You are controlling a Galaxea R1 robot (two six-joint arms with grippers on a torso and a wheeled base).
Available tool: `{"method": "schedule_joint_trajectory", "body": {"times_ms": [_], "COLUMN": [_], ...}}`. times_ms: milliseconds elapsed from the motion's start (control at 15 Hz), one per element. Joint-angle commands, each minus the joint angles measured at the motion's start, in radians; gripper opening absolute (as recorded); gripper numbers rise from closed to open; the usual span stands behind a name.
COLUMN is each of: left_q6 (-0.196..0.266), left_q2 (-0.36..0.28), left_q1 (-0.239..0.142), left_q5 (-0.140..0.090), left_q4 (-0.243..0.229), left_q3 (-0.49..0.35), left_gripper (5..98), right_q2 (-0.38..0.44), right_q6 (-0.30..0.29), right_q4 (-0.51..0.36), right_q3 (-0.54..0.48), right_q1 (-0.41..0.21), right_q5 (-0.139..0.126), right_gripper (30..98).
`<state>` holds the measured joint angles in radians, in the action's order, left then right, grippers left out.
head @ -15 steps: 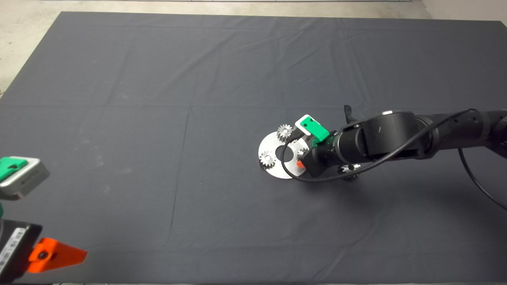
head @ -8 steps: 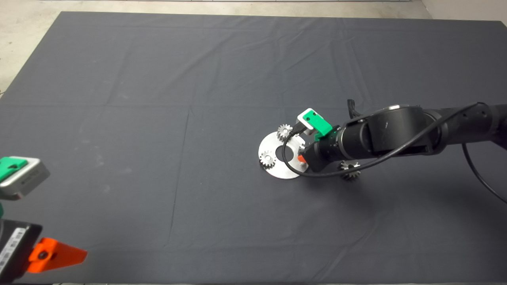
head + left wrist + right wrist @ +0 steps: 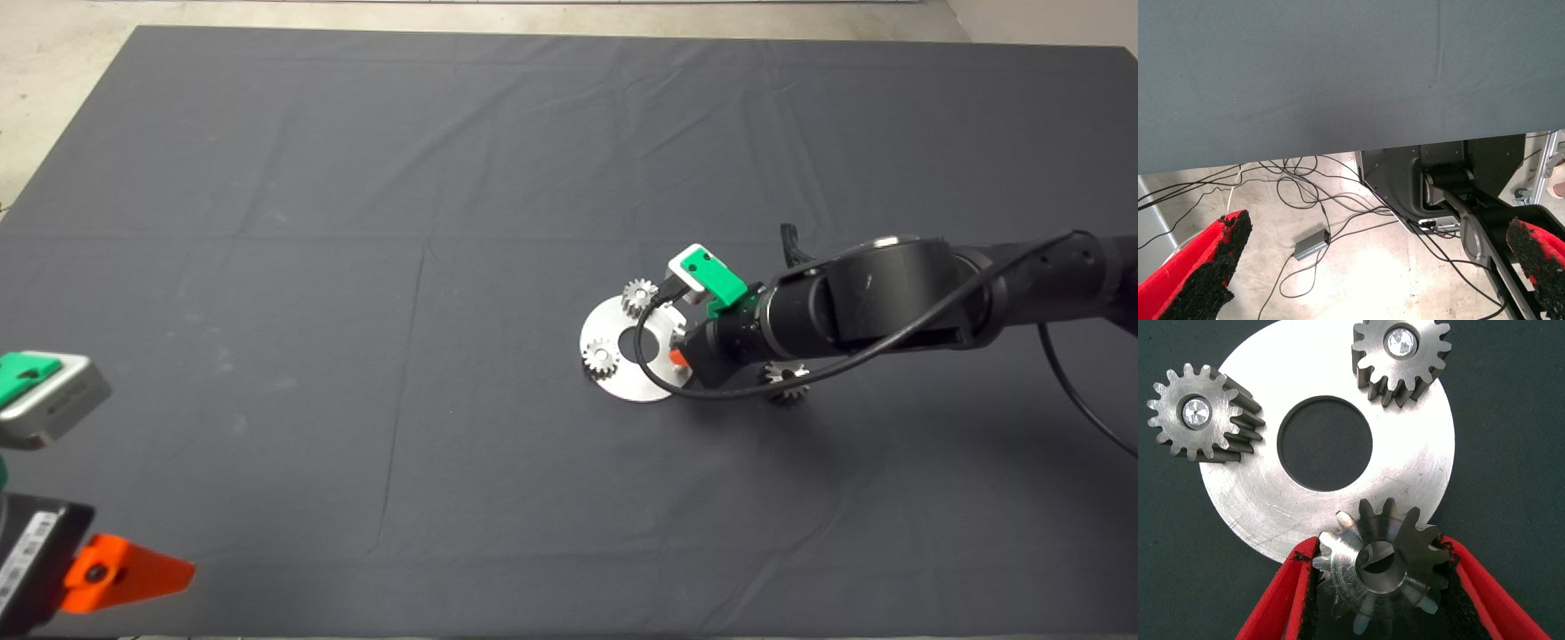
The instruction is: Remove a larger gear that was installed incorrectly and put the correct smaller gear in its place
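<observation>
- At the rim of the flat round silver metal plate with a wide centre hole (image 3: 1418,467), the smaller gear (image 3: 1386,563), a small dark-grey toothed metal piece with a bright bore, sits between the red fingers of the right gripper (image 3: 1377,548).
- Over the last second that gripper drew back a little from the plate's middle toward its right-hand edge in the head view. For the last half second it has barely moved.
- My reading is that the replacement gear has been brought to the free third station and is being lined up there. Whether it is seated on a pin cannot be told.
- The jaws are closed down to the gear's width, the black pads (image 3: 1313,587) pressing its teeth on both sides, and they grip nothing else.
- Two small light-silver gears (image 3: 1201,410) (image 3: 1401,353) stand on the plate at the other two stations, apart from the held one.
- The larger gear (image 3: 788,384), shiny silver with flared teeth, lies off the plate on the dark mat (image 3: 356,267), half hidden under the right arm, so the removal looks done.
- The left gripper (image 3: 1381,233) is parked at the mat's lower left edge, fingers spread wide and empty.
</observation>
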<state>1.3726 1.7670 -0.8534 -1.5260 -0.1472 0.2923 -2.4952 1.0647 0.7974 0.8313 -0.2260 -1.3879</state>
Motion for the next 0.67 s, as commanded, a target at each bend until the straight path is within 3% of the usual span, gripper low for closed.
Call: {"method": "schedule_joint_trajectory", "body": {"times_ms": [0,200,600], "left_q6": [0.0,0.0,-0.001], "left_q2": [0.0,0.001,0.001], "left_q1": [-0.003,0.004,0.004], "left_q5": [-0.035,-0.036,-0.033], "left_q4": [-0.011,-0.011,-0.011], "left_q3": [-0.012,-0.012,-0.01], "left_gripper": [98.3,98.3,98.3], "right_q2": [0.005,0.018,0.038], "right_q6": [0.045,0.054,0.077], "right_q4": [0.077,0.091,0.131], "right_q3": [-0.023,-0.077,-0.083], "right_q1": [-0.02,-0.02,-0.001], "right_q5": [0.006,-0.001,-0.003], "right_gripper": [41.6,41.6,41.6]}}
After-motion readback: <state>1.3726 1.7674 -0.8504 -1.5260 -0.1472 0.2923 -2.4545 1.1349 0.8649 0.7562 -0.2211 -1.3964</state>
